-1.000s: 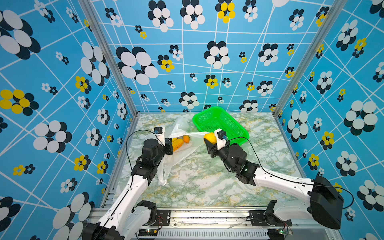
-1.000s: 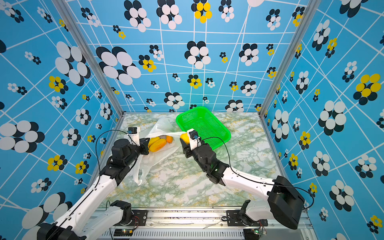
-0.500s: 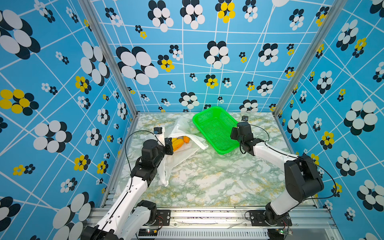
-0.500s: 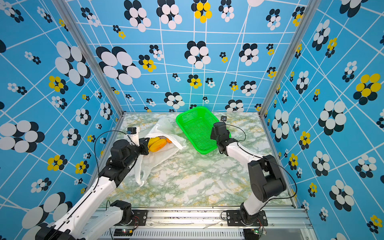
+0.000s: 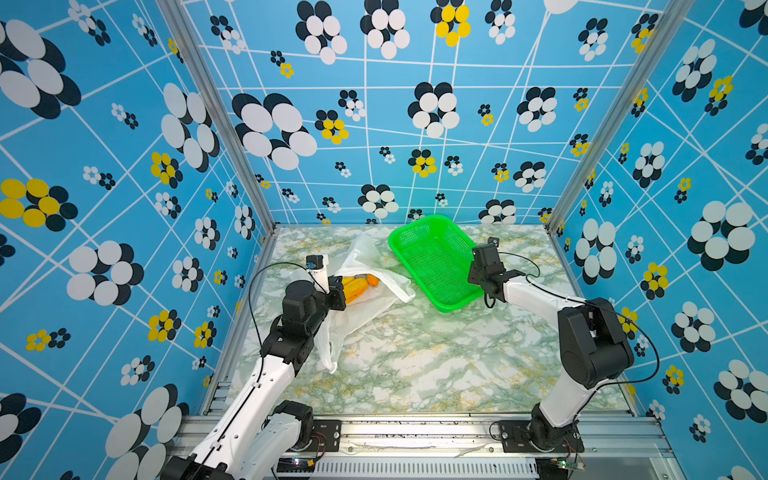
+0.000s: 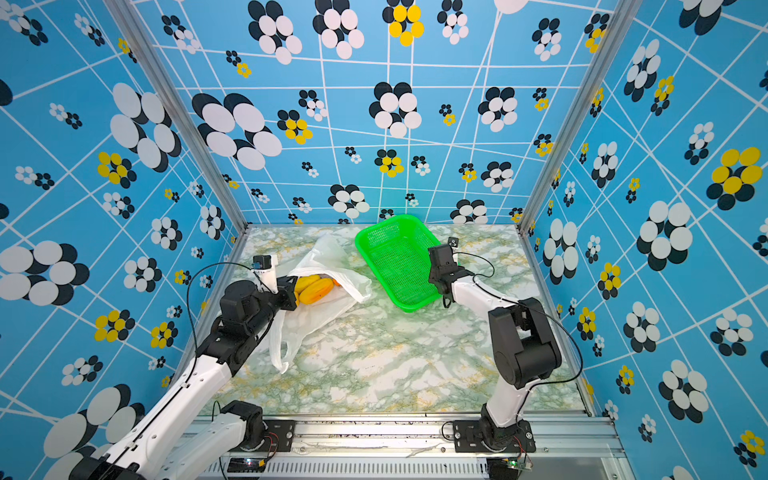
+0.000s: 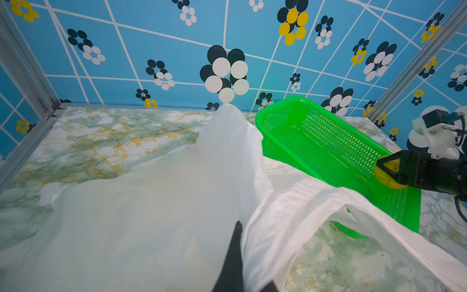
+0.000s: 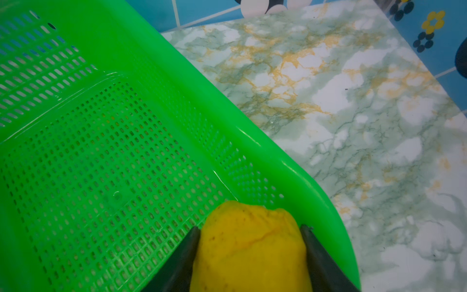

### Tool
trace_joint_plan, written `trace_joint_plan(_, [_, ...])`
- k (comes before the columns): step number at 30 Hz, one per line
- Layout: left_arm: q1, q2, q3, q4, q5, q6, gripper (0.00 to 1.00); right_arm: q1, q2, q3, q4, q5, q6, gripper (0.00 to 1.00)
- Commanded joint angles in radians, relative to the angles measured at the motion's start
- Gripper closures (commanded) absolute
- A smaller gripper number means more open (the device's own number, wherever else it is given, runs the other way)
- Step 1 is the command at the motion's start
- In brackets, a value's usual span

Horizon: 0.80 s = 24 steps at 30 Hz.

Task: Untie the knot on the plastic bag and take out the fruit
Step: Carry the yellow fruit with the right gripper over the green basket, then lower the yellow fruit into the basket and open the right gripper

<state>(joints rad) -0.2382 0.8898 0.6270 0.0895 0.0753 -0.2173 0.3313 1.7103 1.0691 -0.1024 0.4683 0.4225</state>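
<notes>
Everywhere, blue flowered walls (image 5: 374, 124) ring the marble tabletop (image 5: 415, 365). Clasping a fruit (image 8: 252, 252), the right gripper (image 8: 250, 227) has swung over the basket (image 5: 436, 266); the left gripper (image 5: 337, 296) pinches the plastic bag (image 5: 361, 316).

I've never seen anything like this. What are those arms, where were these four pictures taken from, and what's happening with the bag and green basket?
Two robot arms stand at a marble-patterned table. Two pictures look down from above; two come from cameras on the arms' wrists. The left tool is shut on a white plastic bag, with yellow-orange fruit showing at its open mouth. The right tool grips a yellow fruit over a corner of the green basket, which is otherwise empty.
</notes>
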Motion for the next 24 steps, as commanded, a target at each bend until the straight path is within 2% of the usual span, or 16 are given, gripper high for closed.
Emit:
trace_joint_plan(1, [-0.008, -0.026, -0.017, -0.004, -0.002, -0.005, 1.00, -0.005, -0.080, -0.068, -0.060, 0.094, 0.089, 0.72])
trace_joint_plan(6, [-0.010, -0.034, -0.027, 0.006, -0.005, -0.005, 1.00, -0.003, -0.171, -0.151, -0.126, 0.191, 0.183, 0.72])
trace_joint_plan(11, [-0.012, -0.031, -0.029, 0.007, 0.005, -0.006, 1.00, -0.004, -0.214, -0.232, -0.070, 0.191, 0.182, 0.66])
trace_joint_plan(19, [-0.013, -0.035, -0.033, 0.000, -0.007, -0.005, 1.00, -0.005, -0.142, -0.170, -0.110, 0.150, 0.135, 0.58])
trace_joint_plan(22, [-0.017, -0.044, -0.035, 0.003, -0.004, -0.005, 1.00, -0.005, -0.137, -0.172, -0.094, 0.130, 0.116, 0.50])
trace_joint_plan(24, [-0.017, -0.049, -0.032, -0.005, -0.009, -0.005, 1.00, -0.008, -0.117, -0.154, -0.105, 0.103, 0.102, 0.48])
